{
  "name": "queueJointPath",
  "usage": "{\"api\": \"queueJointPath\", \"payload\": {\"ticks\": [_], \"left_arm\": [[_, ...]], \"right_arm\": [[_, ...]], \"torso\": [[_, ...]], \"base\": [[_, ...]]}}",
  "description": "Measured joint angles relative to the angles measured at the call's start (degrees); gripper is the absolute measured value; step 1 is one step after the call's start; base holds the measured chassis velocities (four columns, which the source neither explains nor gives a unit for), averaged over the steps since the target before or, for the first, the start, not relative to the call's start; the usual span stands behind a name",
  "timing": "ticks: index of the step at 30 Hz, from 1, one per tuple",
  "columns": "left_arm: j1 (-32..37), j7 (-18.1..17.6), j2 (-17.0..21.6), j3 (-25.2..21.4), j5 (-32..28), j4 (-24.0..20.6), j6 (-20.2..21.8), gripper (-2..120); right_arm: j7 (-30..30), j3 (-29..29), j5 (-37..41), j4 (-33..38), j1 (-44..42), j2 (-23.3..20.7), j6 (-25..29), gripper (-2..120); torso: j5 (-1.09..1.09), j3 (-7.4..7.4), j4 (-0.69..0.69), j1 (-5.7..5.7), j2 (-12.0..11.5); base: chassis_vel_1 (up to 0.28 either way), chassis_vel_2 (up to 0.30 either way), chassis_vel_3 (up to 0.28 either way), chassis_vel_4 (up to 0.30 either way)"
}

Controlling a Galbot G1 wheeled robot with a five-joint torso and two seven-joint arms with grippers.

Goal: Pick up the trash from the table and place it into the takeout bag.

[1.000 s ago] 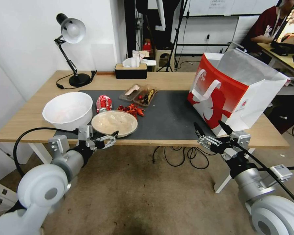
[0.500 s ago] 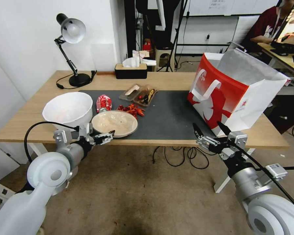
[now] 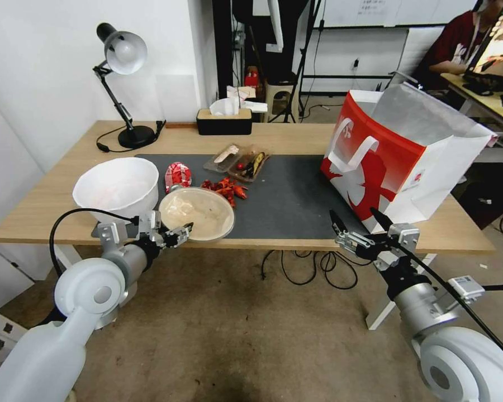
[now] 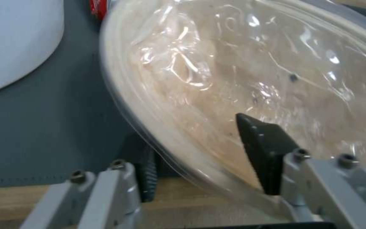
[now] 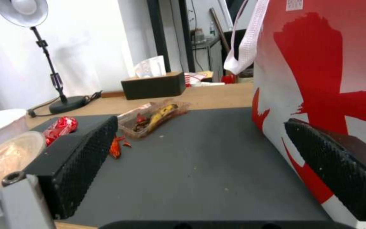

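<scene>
A shallow beige bowl lined with clear film stands tilted at the front edge of the dark mat, its far rim raised. My left gripper is closing on that rim; in the left wrist view one finger lies inside the bowl and the other under it. A crushed red can, red shell scraps and a clear tray of leftovers lie behind. The takeout bag stands open at the right. My right gripper hangs open beside the bag's near corner.
A large white bowl stands just left of the beige one. A desk lamp and a black tissue box sit along the table's back edge. Cables hang under the table.
My left gripper has closed in on the beige bowl's near rim and the bowl now tilts down at that side. The right arm has barely moved.
</scene>
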Motion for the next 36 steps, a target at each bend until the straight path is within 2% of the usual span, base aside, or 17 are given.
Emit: {"api": "queueJointPath", "payload": {"ticks": [1,3,5,7,8,11,13,17,25,31,36], "left_arm": [[0.0,0.0,0.0,0.0,0.0,0.0,0.0,43],[0.1,0.3,0.0,-0.1,0.4,-0.2,-0.1,30],[0.2,0.4,0.0,-0.1,0.5,-0.2,-0.2,27],[0.4,0.6,0.1,-0.4,0.7,-0.5,-0.3,15],[0.4,0.6,0.1,-0.4,0.7,-0.5,-0.3,15],[0.6,0.8,0.1,-0.6,0.8,-0.7,-0.5,3],[0.6,0.8,0.1,-0.7,0.8,-0.7,-0.5,0],[0.7,0.8,0.1,-0.7,0.9,-0.8,-0.6,0],[2.0,1.4,0.9,-2.9,1.0,-3.7,-0.4,0],[3.0,1.8,4.3,-6.4,-0.7,-9.9,0.2,0],[2.9,1.7,6.2,-8.0,-2.3,-12.9,0.3,0]], "right_arm": [[0.0,0.0,0.0,0.0,0.0,0.0,0.0,100],[0.0,0.0,0.1,-0.1,0.3,-0.1,0.0,100],[0.0,0.0,0.1,-0.1,0.4,-0.1,0.0,100],[0.0,0.0,0.2,-0.2,0.5,-0.2,-0.1,100],[0.0,0.0,0.2,-0.2,0.5,-0.2,-0.1,100],[0.0,0.0,0.2,-0.2,0.5,-0.2,-0.1,100],[0.0,0.0,0.2,-0.2,0.5,-0.2,-0.1,100],[0.1,0.0,0.2,-0.2,0.5,-0.2,-0.1,100],[0.1,0.4,0.6,-0.4,0.5,-0.5,-0.3,100],[0.1,0.3,0.3,-0.8,0.9,-0.7,-1.2,100],[0.2,0.3,0.1,-0.8,1.0,-0.6,-1.4,100]], "torso": [[0.0,0.0,0.0,0.0,0.0],[0.0,0.0,0.0,0.0,0.0],[0.0,0.0,0.0,0.0,0.0],[0.0,0.0,-0.01,0.0,0.0],[0.0,0.0,-0.01,0.0,0.0],[0.0,0.0,-0.01,0.0,0.0],[0.0,0.0,-0.01,0.0,0.0],[0.0,0.0,-0.01,0.0,0.0],[0.0,0.0,0.0,0.0,0.0],[0.0,0.0,0.0,0.0,0.0],[-0.01,0.0,0.0,0.0,0.0]], "base": [[0.0,0.0,0.0,0.0],[0.0,0.0,0.0,0.0],[0.0,0.0,0.0,0.0],[0.0,0.0,0.0,0.0],[0.0,0.0,0.0,0.0],[0.0,0.0,0.0,0.0],[0.0,0.0,0.0,0.0],[0.0,0.0,0.0,0.0],[0.0,0.0,0.0,0.0],[0.0,0.0,0.0,0.0],[0.0,0.0,0.0,0.0]]}}
